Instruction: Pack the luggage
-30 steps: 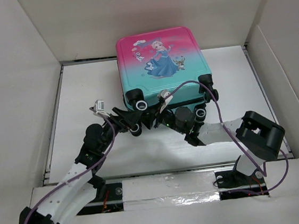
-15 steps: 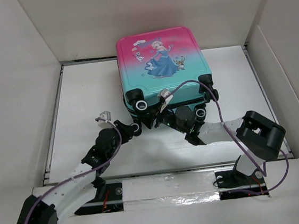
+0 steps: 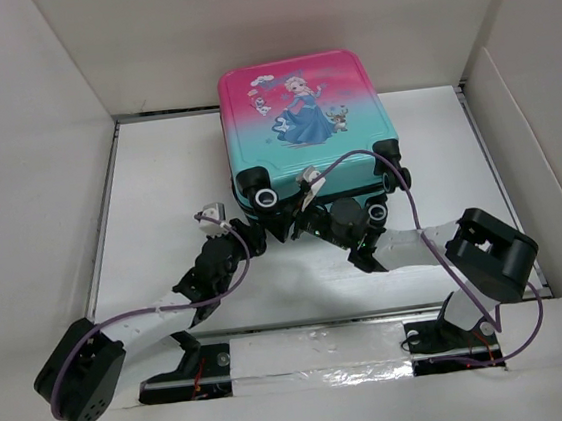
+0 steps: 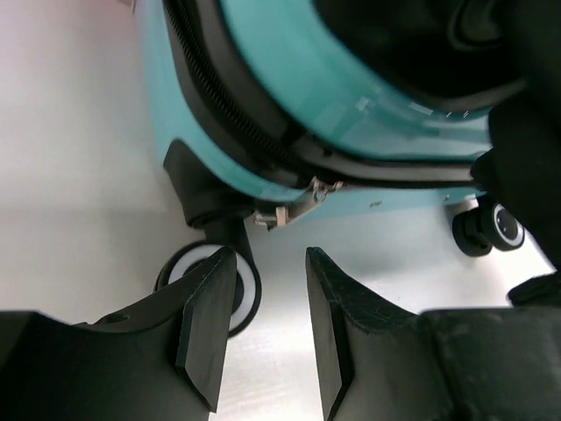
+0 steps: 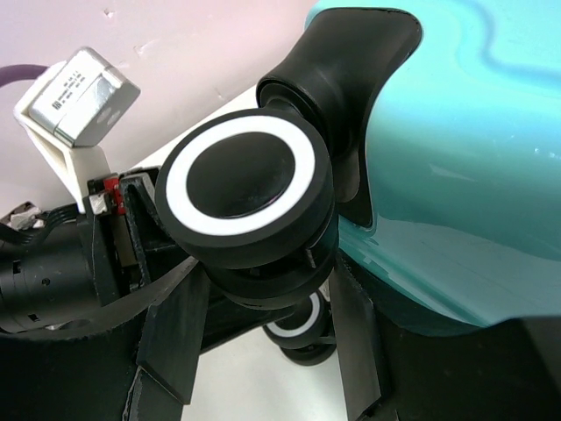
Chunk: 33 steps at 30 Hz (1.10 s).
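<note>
The luggage lies flat and zipped at the back of the table, princess print up, wheels toward me. My left gripper is open beside its near left corner. In the left wrist view the gripper sits just below the metal zipper pull, with a white-ringed wheel behind the left finger. My right gripper is at the same corner. In the right wrist view its jaws close around the caster under the big wheel, with the teal shell to the right.
White walls box in the table on the left, back and right. A purple cable arcs from the right arm over the luggage's near right wheel. The left wrist camera sits close to my right gripper.
My left arm has lowered its gripper, still close to the luggage's near left corner. The right arm and the luggage have not moved.
</note>
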Each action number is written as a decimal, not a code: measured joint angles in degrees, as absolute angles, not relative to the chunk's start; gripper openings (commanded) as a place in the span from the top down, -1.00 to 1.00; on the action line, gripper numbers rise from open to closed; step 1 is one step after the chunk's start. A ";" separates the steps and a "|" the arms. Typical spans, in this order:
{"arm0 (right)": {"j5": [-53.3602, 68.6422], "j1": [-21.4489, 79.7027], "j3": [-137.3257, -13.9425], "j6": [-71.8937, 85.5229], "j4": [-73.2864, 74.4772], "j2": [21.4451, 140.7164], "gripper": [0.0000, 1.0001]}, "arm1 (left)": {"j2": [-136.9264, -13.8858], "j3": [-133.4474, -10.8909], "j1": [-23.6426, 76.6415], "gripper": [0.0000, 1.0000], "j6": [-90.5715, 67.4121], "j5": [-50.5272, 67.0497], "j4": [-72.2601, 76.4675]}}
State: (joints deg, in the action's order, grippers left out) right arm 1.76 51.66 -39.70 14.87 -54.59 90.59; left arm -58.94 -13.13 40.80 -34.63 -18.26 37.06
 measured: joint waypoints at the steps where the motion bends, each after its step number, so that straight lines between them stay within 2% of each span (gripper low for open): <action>1: 1.80 51.62 -39.70 14.98 -54.57 90.59 0.25 | -59.57 -13.17 40.80 0.30 -33.98 -18.55 38.44; 7: 2.31 51.42 -39.81 15.20 -54.41 90.59 0.25 | -64.75 -14.11 40.80 0.20 -31.03 -19.00 45.95; 17: 2.39 51.40 -39.83 15.25 -54.39 90.59 0.25 | -69.60 -15.73 40.80 0.31 -29.93 -18.92 52.29; 23: 2.61 51.07 -39.99 15.40 -54.35 90.59 0.26 | -72.38 -15.77 40.91 0.53 -30.52 -20.08 55.64; 28: 2.66 50.89 -40.03 15.46 -54.19 90.59 0.26 | -74.30 -15.79 41.45 0.97 -31.86 -20.64 58.65; 33: 2.61 50.87 -40.03 15.55 -54.13 90.48 0.29 | -74.02 -15.79 41.74 1.00 -31.57 -21.87 57.91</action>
